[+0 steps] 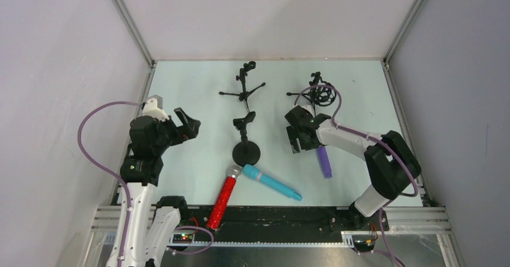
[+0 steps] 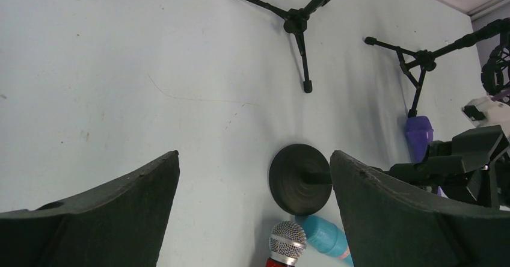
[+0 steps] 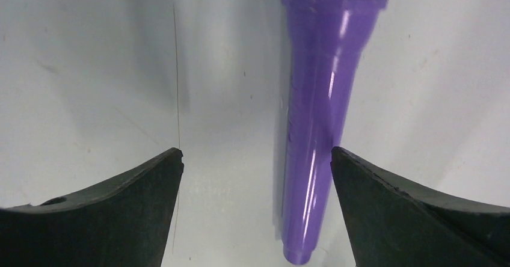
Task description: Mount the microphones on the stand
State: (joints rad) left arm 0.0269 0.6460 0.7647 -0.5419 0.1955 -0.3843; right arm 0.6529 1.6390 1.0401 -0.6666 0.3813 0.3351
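You've three mics, three stands. Red microphone (image 1: 222, 201) and teal microphone (image 1: 273, 183) lie just nearside of the round-base stand (image 1: 246, 153); purple microphone (image 1: 325, 163) right of it, head hidden under your wide-apart right gripper (image 3: 257, 151). Left gripper (image 2: 254, 154) spread, empty.

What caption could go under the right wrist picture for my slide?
The open right tool hovers over the purple microphone lying on the pale table.

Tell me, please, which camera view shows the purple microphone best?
The right wrist view: the purple microphone lies close up, its handle between the fingers of the open right end effector. The top external view shows it small, partly hidden under that end effector. The left wrist view catches only its head, far off.
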